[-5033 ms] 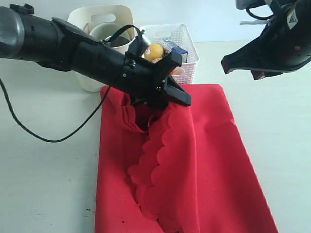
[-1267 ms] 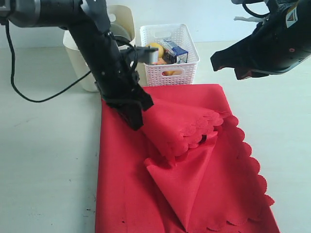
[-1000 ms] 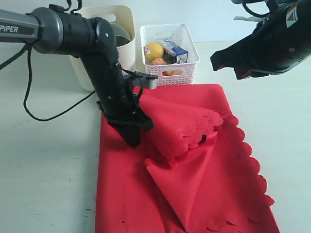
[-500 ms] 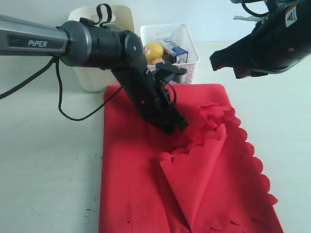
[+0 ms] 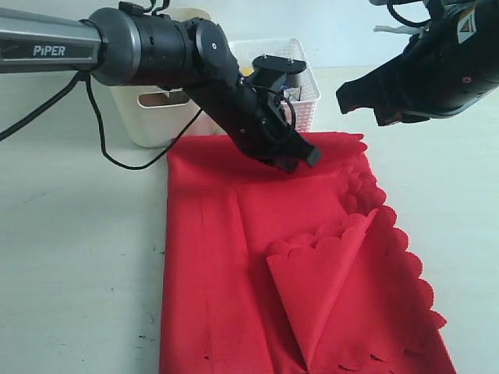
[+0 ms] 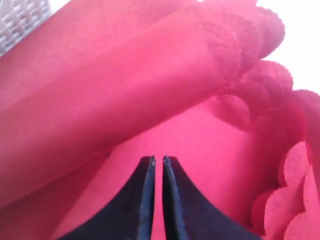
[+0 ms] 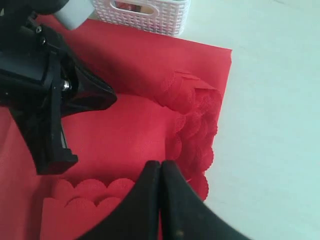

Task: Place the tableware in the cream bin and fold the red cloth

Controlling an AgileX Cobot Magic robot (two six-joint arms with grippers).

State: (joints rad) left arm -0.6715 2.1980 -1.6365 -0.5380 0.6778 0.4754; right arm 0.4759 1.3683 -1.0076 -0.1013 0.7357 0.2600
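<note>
Exterior view, left tool (image 5: 302, 159) shifted right

Only 1 word can be read: "PiPER", in pale letters with a small i. It runs along the grey tube of the left arm (image 5: 48, 50), which comes in over the far left corner of the worktop (image 5: 78, 257). The right arm (image 5: 437, 70), above the far right corner, carries a small pale sticker (image 5: 468, 25) with a dark mark on it, and any lettering there is too small to make out. Neither of the 2 wrist views shows any legible writing.
</note>
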